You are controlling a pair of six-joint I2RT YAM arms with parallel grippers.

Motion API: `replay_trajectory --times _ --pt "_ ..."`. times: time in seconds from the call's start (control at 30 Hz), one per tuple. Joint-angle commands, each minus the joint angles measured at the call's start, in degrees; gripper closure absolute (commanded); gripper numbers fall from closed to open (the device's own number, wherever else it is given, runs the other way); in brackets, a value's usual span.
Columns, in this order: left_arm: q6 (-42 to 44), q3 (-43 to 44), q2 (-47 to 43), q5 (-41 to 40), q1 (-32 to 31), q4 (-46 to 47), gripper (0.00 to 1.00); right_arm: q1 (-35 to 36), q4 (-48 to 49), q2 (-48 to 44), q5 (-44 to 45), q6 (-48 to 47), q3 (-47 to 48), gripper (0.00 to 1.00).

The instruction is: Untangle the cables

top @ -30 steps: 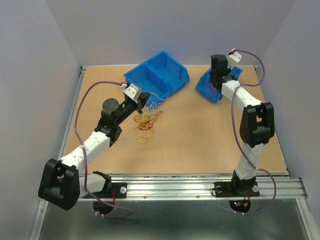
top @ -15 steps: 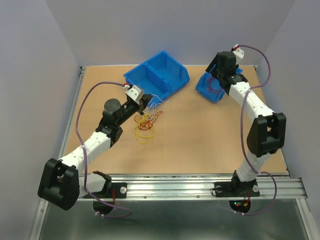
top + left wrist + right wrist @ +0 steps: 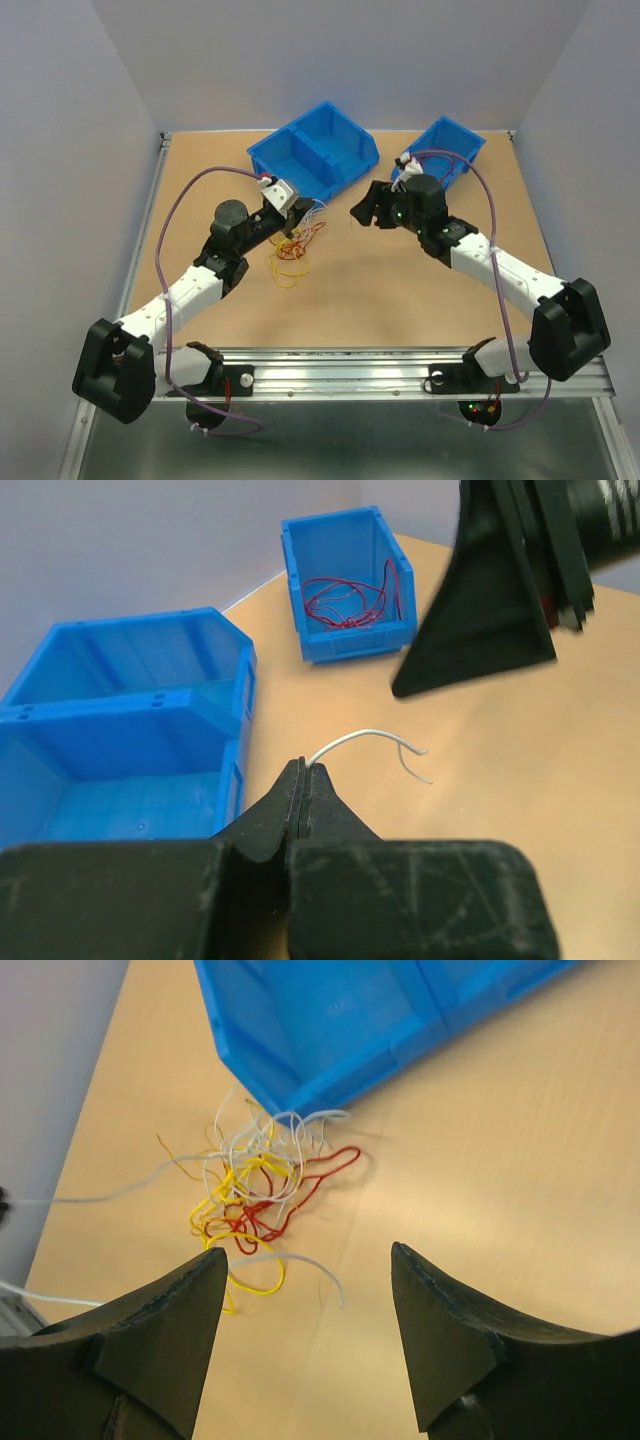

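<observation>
The cables [image 3: 295, 245] lie in a tangle of red, yellow and white wires on the table, just in front of the large blue bin [image 3: 315, 150]. In the right wrist view the cables [image 3: 255, 1190] sit ahead and to the left. My left gripper [image 3: 300, 218] is at the tangle's far edge, shut [image 3: 305, 766] on a thin white cable [image 3: 365, 735] that curls out from its tips. My right gripper [image 3: 365, 212] hangs to the right of the tangle, open [image 3: 310, 1255], with nothing between its fingers. One of its fingers [image 3: 490, 590] shows in the left wrist view.
A small blue bin [image 3: 450, 140] stands at the back right with red cables [image 3: 345, 605] inside. The large blue bin [image 3: 330, 1020] has two compartments, both bare as far as they show [image 3: 120, 720]. Purple arm cables loop above the table.
My right arm has swung from the small bin at the back right to the middle, beside the tangle, and its jaws have opened. The left gripper stays shut, hardly moved.
</observation>
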Motion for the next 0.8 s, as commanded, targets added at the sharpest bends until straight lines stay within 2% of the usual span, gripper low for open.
replay_trajectory --times 0.0,0.17,0.23,0.37,0.53,0.7,0.77 --pt "1.29 1.99 -4.38 2.27 -0.16 -0.05 1.0 -0.65 17.76 0.1 -5.39 2.62 -8.81 0.3" --pt "1.9 2.26 -10.35 8.51 -0.25 -2.59 1.0 1.98 19.35 3.61 -9.54 -0.62 -6.97 0.34" --pt "1.81 2.08 -12.46 10.09 -0.33 -3.13 1.0 5.49 20.41 3.35 -9.1 -4.57 -6.88 0.34" --pt "0.24 2.95 -16.85 13.87 -0.42 -3.39 1.0 11.04 21.99 2.39 -7.61 -10.81 -7.32 0.29" --pt "-0.82 8.39 -18.88 14.85 -0.86 -6.11 1.0 15.08 28.22 0.19 -12.16 -15.92 -10.13 0.26" --pt "-3.89 13.93 -19.76 15.81 -1.56 -6.64 1.0 18.43 30.17 -1.57 -11.04 -19.09 -11.63 0.26" --pt "-4.95 16.83 -19.5 16.08 -1.83 -6.82 1.0 18.51 30.25 -1.4 -11.21 -19.26 -11.54 0.34"
